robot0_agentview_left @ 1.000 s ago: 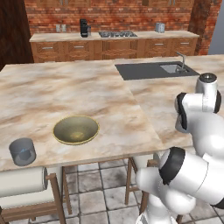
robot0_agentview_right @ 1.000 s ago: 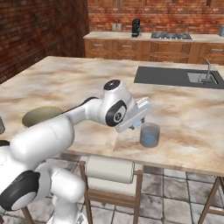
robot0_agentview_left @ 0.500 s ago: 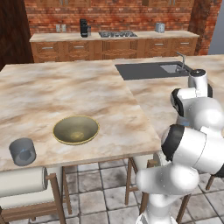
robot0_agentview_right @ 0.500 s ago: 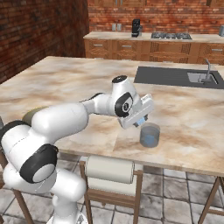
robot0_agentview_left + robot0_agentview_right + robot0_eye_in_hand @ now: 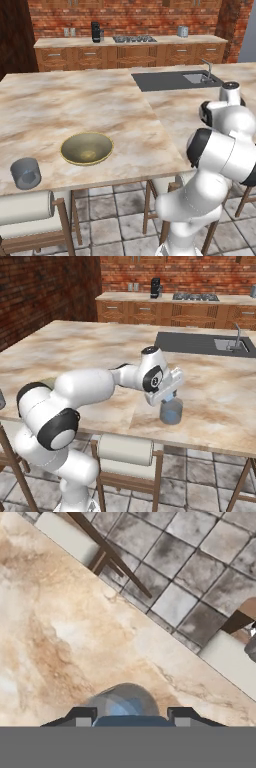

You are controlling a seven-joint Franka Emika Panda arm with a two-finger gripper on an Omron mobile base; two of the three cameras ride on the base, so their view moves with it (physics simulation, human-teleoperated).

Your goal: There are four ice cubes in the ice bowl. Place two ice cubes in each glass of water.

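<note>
**Gripper above right-hand glass**

The gripper (image 5: 167,397) hangs directly over one glass of water (image 5: 171,410) near the counter's (image 5: 90,351) front edge. Jaws stand partly apart; whether they hold an ice cube cannot be told. The ice bowl (image 5: 86,148) and the second glass (image 5: 26,173) lie well apart, toward the opposite end.

This is a kitchen: a marble tabletop (image 5: 75,105) with a built-in sink (image 5: 172,80), and behind the sink wooden cabinets (image 5: 130,54), a stove (image 5: 129,38) and a brick wall (image 5: 125,15).
</note>
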